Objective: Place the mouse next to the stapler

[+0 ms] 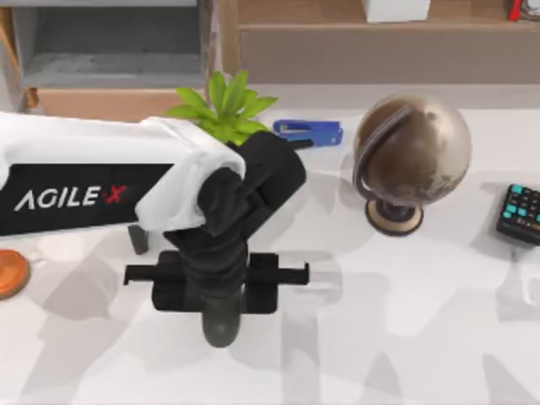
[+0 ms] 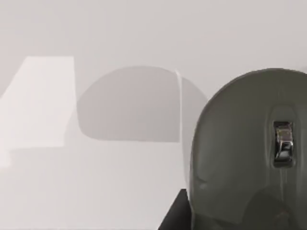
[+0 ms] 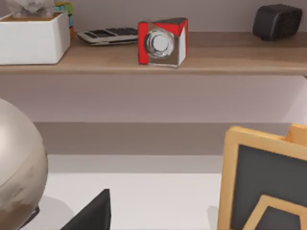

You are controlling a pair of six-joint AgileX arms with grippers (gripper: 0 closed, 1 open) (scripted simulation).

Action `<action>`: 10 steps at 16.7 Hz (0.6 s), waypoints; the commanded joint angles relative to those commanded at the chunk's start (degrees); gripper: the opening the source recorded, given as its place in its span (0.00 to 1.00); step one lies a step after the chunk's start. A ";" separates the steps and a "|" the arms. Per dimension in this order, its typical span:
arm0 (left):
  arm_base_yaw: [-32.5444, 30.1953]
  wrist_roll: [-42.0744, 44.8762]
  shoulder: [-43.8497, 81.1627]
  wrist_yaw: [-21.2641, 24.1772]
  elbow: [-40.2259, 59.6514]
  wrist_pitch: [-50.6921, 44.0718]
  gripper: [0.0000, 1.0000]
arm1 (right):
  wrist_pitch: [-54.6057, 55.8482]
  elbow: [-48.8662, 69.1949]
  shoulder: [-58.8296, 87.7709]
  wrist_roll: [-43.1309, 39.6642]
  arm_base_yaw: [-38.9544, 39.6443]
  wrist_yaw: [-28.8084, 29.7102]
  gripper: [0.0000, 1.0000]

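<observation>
**Left arm over the grey mouse at the table's lower centre**

The left arm reaches in from the left edge of the top view, its white and black body covering the middle of the frame; its left gripper [image 1: 221,291] points down at the lower centre, and a rounded grey mouse [image 1: 220,325] pokes out just below it; whether the jaws are closed on the mouse or merely around it I cannot tell; in the left wrist view the mouse [image 2: 249,153] fills the lower right of the frame, its metal scroll wheel facing the camera, with the pale table [image 2: 96,48] behind it.

The stapler [image 1: 309,132], small and bright blue, lies in the upper centre of the top view, just right of a green plant [image 1: 224,105] and left of a brown globe [image 1: 413,152]; it is well apart from the mouse; a black keypad [image 1: 521,213] with teal keys sits at the right edge.

In the right wrist view the globe [image 3: 19,167] bulges at the lower left; a red and white cube [image 3: 162,42] stands on a wooden shelf [image 3: 192,64] in the upper part of the frame.
</observation>
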 joint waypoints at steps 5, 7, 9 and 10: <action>0.00 0.00 0.00 0.00 0.00 0.00 0.53 | 0.00 0.00 0.00 0.00 0.00 0.00 1.00; 0.00 0.00 0.00 0.00 0.00 0.00 0.68 | 0.00 0.00 0.00 0.00 0.00 0.00 1.00; 0.00 0.00 0.00 0.00 0.00 0.00 0.83 | 0.00 0.00 0.00 0.00 0.00 0.00 1.00; 0.00 0.00 0.00 0.00 0.00 0.00 0.90 | 0.00 0.00 0.00 0.00 0.00 0.00 1.00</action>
